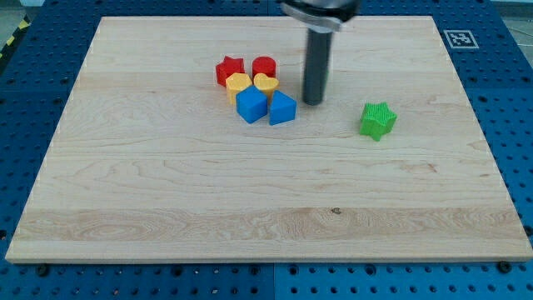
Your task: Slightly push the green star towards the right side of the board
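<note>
The green star [377,120] lies alone on the wooden board [266,208], right of centre. My tip [312,102] stands on the board to the star's left and slightly toward the view's top, with a clear gap between them. The tip is just right of a cluster of blocks and close to the blue triangular block [282,109].
The cluster left of my tip holds a red star [230,69], a red cylinder [264,67], a yellow block [238,83], a yellow heart [265,82] and a blue cube [251,105]. A fiducial tag [458,37] sits at the board's top right corner.
</note>
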